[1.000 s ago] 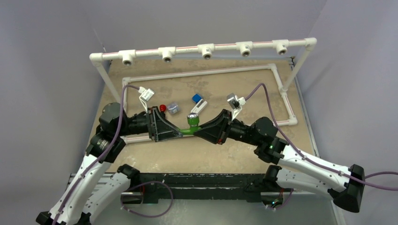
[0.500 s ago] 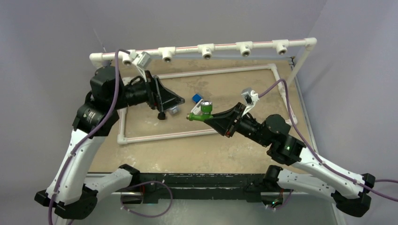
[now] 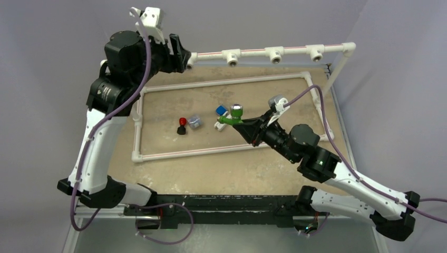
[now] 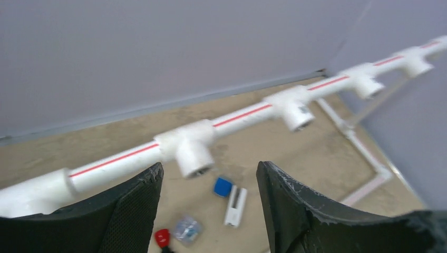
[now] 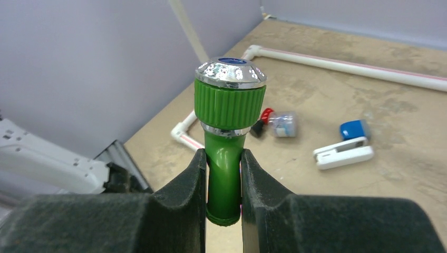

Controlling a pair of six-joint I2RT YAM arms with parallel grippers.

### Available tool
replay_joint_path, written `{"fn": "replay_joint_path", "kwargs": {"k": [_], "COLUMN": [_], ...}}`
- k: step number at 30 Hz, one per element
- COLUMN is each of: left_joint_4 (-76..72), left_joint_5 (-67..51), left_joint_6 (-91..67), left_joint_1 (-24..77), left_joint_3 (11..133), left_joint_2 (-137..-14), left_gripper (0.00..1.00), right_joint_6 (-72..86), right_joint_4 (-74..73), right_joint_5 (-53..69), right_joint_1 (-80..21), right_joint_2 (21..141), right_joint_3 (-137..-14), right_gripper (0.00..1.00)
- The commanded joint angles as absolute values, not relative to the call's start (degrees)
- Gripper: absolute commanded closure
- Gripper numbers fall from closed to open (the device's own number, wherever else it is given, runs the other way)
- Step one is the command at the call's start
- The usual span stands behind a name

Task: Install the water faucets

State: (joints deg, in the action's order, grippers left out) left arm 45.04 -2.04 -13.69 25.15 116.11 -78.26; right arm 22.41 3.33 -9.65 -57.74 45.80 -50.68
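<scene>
My right gripper point(image 3: 235, 121) point(image 5: 223, 182) is shut on the green faucet point(image 3: 231, 117) point(image 5: 223, 153), pinching its spout, with the chrome-topped knob upright above the table. The white faucet with a blue handle point(image 3: 221, 112) point(image 4: 234, 203) point(image 5: 343, 153) lies flat just behind it. The black faucet with a red knob point(image 3: 182, 125) point(image 4: 162, 237) point(image 5: 262, 120) lies to the left. My left gripper point(image 3: 182, 52) point(image 4: 209, 166) is raised at the left end of the pipe rail point(image 3: 295, 48), open, nothing between its fingers, a white tee point(image 4: 192, 150) just ahead.
Several open tees point(image 3: 232, 57) hang along the raised rail. A rectangular white pipe frame point(image 3: 226, 80) lies on the tan board round the loose parts. A small clear-wrapped piece point(image 3: 195, 122) point(image 4: 185, 229) sits beside the black faucet.
The left arm left the green faucet, swung up and back to the rail's left end. The right gripper kept hold of the green faucet and carried it farther back.
</scene>
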Motion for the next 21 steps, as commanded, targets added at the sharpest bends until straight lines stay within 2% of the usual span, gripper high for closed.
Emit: {"fn": "replay_joint_path", "kwargs": {"k": [1,11,16,21], "left_joint_4": [41.33,36.74,37.10,37.66], "left_joint_5": [14.06,24.45,22.20,14.33], "left_joint_6": [-4.89,-0.26,-1.20,-5.56], "left_joint_1": [24.69,20.63,16.27,10.55], "left_joint_3": [117.64,123.71,128.81,130.37], "left_joint_2": [-81.66,-91.86,-97.12,-101.12], "left_gripper": [0.37,0.46,0.52,0.59], "right_joint_6": [17.13,8.35,7.50,8.76], "right_joint_4": [5.49,0.19,-3.21,-5.51], "right_joint_5": [-17.26,-41.08,-38.33,-34.29], "right_joint_1": [-57.68,-57.44,-53.49,-51.85], "right_joint_2": [47.68,54.84,58.31,60.81], "right_joint_3": [-55.72,-61.32,-64.45,-66.47], "right_gripper": [1.00,1.00,1.00,1.00]}}
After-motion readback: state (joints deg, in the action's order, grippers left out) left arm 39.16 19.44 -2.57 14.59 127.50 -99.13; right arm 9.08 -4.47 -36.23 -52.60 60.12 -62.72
